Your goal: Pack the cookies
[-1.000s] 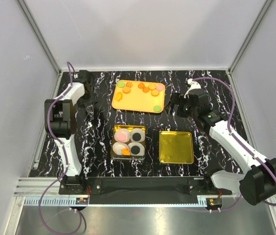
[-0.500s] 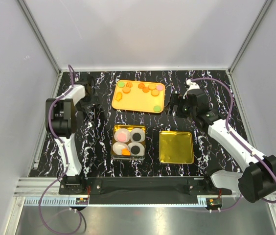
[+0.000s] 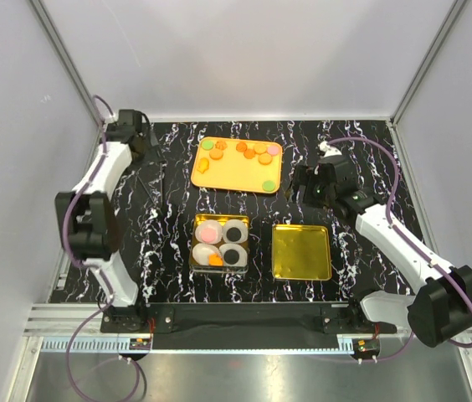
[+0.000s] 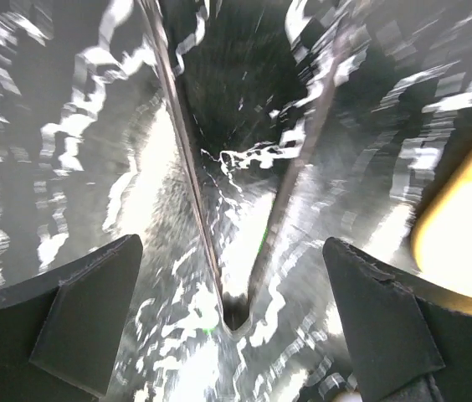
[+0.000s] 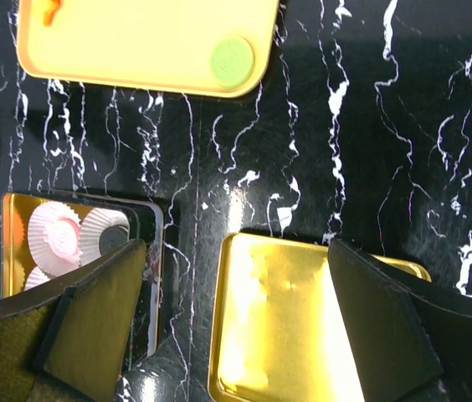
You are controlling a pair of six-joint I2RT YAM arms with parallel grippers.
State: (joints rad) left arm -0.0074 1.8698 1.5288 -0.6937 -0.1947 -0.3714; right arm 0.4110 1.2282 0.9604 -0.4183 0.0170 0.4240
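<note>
1. Top view: most cookies (image 3: 250, 154) lie on the orange tray (image 3: 236, 173). About four sit in the paper cups (image 3: 202, 252) of the gold box (image 3: 221, 216), and its lid (image 3: 301, 251) lies beside it. I judge packing nearly done. My left gripper (image 3: 146, 149) hangs left of the tray, my right gripper (image 3: 301, 179) just right of it.
2. Left wrist: blurred. The fingers are spread wide and empty, above what look like tongs (image 4: 187, 159) lying on the table (image 4: 69, 126).
3. Right wrist: the fingers are spread and hold nothing. A green cookie (image 5: 232, 60) waits at the tray's near corner.
</note>
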